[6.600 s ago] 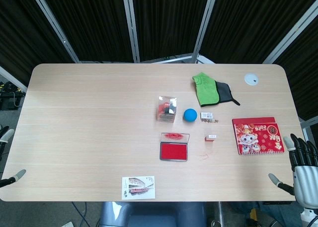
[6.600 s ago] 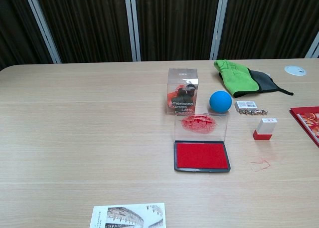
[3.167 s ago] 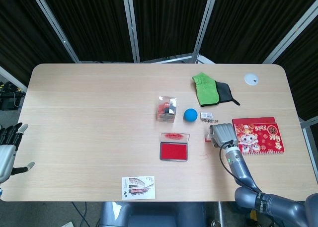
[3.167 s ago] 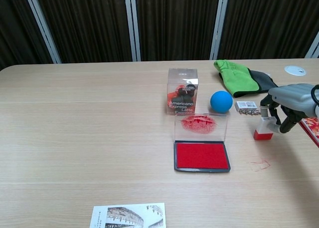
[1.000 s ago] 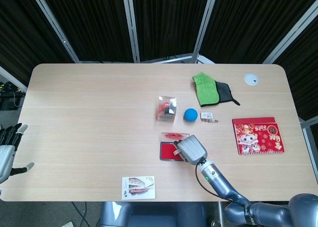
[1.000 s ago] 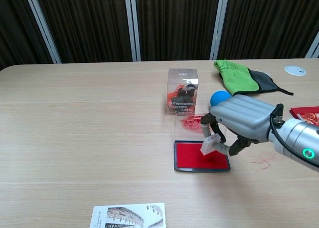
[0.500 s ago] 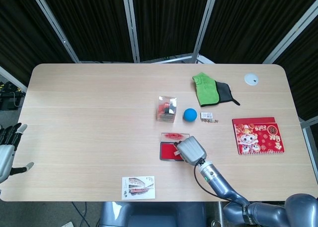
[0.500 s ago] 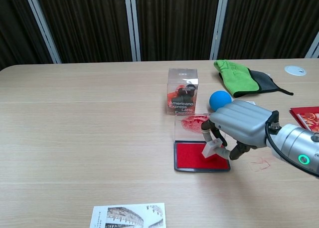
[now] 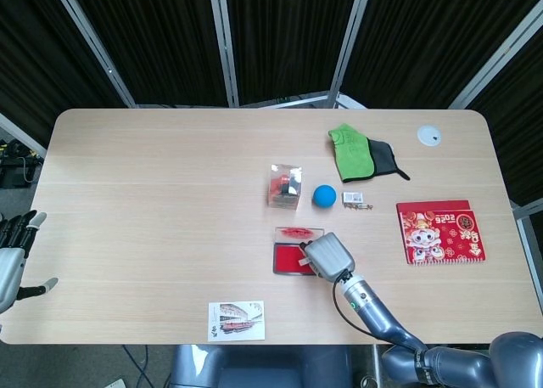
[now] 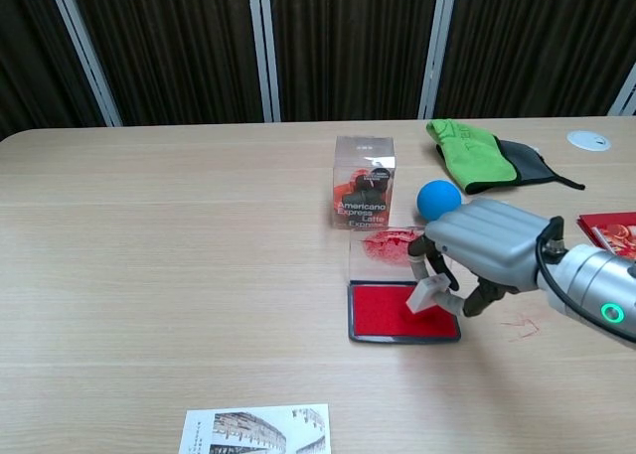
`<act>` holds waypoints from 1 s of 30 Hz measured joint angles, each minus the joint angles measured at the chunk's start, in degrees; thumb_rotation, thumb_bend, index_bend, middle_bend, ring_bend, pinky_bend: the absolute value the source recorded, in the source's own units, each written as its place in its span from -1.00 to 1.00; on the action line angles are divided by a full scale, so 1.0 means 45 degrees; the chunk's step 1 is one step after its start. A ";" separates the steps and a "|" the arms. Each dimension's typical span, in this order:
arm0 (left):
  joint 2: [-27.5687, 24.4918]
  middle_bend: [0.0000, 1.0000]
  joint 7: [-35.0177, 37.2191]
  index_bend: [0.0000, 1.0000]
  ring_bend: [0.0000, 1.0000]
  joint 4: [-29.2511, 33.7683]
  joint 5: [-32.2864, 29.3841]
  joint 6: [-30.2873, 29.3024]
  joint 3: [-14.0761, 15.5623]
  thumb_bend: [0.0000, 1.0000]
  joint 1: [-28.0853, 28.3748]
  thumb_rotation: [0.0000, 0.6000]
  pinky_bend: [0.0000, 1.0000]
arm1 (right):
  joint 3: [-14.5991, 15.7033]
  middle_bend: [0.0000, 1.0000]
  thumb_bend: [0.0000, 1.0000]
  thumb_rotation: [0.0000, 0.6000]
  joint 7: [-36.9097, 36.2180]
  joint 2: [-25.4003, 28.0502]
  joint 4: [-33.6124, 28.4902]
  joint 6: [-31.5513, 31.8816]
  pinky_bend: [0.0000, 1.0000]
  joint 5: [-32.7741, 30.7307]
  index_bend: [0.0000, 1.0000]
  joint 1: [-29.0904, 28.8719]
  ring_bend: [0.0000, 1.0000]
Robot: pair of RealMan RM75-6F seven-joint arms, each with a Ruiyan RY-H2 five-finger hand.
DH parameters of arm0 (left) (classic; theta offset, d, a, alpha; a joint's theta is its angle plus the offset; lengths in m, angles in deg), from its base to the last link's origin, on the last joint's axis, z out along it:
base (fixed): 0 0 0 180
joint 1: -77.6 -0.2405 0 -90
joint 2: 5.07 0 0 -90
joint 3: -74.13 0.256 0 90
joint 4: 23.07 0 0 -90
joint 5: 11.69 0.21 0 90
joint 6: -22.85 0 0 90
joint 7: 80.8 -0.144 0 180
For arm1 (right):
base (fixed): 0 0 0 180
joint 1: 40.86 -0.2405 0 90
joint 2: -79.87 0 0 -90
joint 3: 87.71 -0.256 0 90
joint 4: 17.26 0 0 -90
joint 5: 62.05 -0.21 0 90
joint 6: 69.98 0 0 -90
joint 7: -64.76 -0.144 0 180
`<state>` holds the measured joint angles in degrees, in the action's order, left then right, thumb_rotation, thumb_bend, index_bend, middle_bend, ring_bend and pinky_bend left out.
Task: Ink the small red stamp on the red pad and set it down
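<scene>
The red ink pad (image 10: 383,316) (image 9: 287,259) lies open at mid-table, its clear lid (image 10: 383,247) standing up behind it. My right hand (image 10: 487,248) (image 9: 327,255) hovers over the pad's right part and holds the small stamp (image 10: 425,293), tilted, with its lower end down on the red surface. In the head view the hand partly hides the stamp. My left hand (image 9: 10,256) hangs open off the table's left edge, holding nothing.
Behind the pad stand a clear coffee box (image 10: 364,182) and a blue ball (image 10: 438,200). A green and black cloth (image 10: 482,156) lies further back, a red booklet (image 9: 440,231) to the right, a photo card (image 10: 256,430) near the front edge. Red ink marks (image 10: 520,325) stain the wood.
Over the last second my right hand has stayed over the pad with the stamp, shifting slightly right. The left hand has not moved.
</scene>
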<state>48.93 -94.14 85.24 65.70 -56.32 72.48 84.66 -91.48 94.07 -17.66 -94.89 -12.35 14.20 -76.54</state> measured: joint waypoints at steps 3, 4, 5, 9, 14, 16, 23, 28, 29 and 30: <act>-0.0022 -1.00 0.0042 -1.00 -1.00 0.0006 0.0010 -0.0010 0.0002 -1.00 -0.0008 1.00 -1.00 | -0.0193 0.22 -0.13 1.00 -0.0420 0.0439 -0.0546 0.0305 1.00 0.0105 0.13 0.0068 0.53; -0.0026 -1.00 0.0050 -1.00 -1.00 0.0008 0.0017 -0.0014 0.0004 -1.00 -0.0011 1.00 -1.00 | -0.0254 0.22 -0.13 1.00 -0.0570 0.0692 -0.0773 0.0457 1.00 0.0184 0.13 0.0108 0.53; -0.0031 -1.00 0.0055 -1.00 -1.00 0.0011 0.0028 -0.0018 0.0007 -1.00 -0.0014 1.00 -1.00 | -0.0294 0.22 -0.13 1.00 -0.0679 0.0904 -0.0941 0.0571 1.00 0.0246 0.13 0.0142 0.53; -0.0053 -1.00 0.0073 -1.00 -1.00 0.0047 0.0121 -0.0058 0.0036 -1.00 -0.0035 1.00 -1.00 | -0.0409 0.22 -0.13 1.00 -0.1137 0.1919 -0.1505 0.1030 1.00 0.0468 0.13 0.0360 0.52; -0.0066 -1.00 0.0063 -1.00 -1.00 0.0115 0.0264 -0.0118 0.0084 -1.00 -0.0067 1.00 -1.00 | -0.0228 0.22 -0.13 1.00 -0.1697 0.2964 -0.1539 0.1282 1.00 0.0502 0.13 0.0854 0.52; -0.0066 -1.00 0.0040 -1.00 -1.00 0.0145 0.0319 -0.0138 0.0102 -1.00 -0.0075 1.00 -1.00 | -0.0044 0.22 -0.13 1.00 -0.1873 0.3056 -0.1247 0.1278 1.00 0.0494 0.13 0.1016 0.53; -0.0031 -1.00 -0.0090 -1.00 -1.00 0.0249 0.0445 -0.0180 0.0139 -1.00 -0.0081 1.00 -1.00 | 0.0558 0.22 -0.13 1.00 -0.2205 0.2812 0.0242 0.1212 1.00 0.0640 0.13 0.1438 0.53; -0.0015 -1.00 -0.0126 -1.00 -1.00 0.0259 0.0417 -0.0143 0.0141 -1.00 -0.0066 1.00 -1.00 | 0.0863 0.22 -0.13 1.00 -0.2401 0.2448 0.0957 0.1170 1.00 0.0904 0.12 0.1652 0.53; -0.0020 -1.00 -0.0114 -1.00 -1.00 0.0260 0.0407 -0.0140 0.0140 -1.00 -0.0067 1.00 -1.00 | 0.0890 0.22 -0.13 1.00 -0.2415 0.2394 0.1042 0.1165 1.00 0.0938 0.12 0.1673 0.53; -0.0027 -1.00 -0.0097 -1.00 -1.00 0.0258 0.0396 -0.0138 0.0138 -1.00 -0.0069 1.00 -1.00 | 0.0915 0.22 -0.13 1.00 -0.2428 0.2338 0.1129 0.1161 1.00 0.0972 0.12 0.1693 0.53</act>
<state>48.81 -94.58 86.40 67.48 -56.94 73.10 84.35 -87.36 83.15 -7.14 -89.81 -7.12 18.57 -68.92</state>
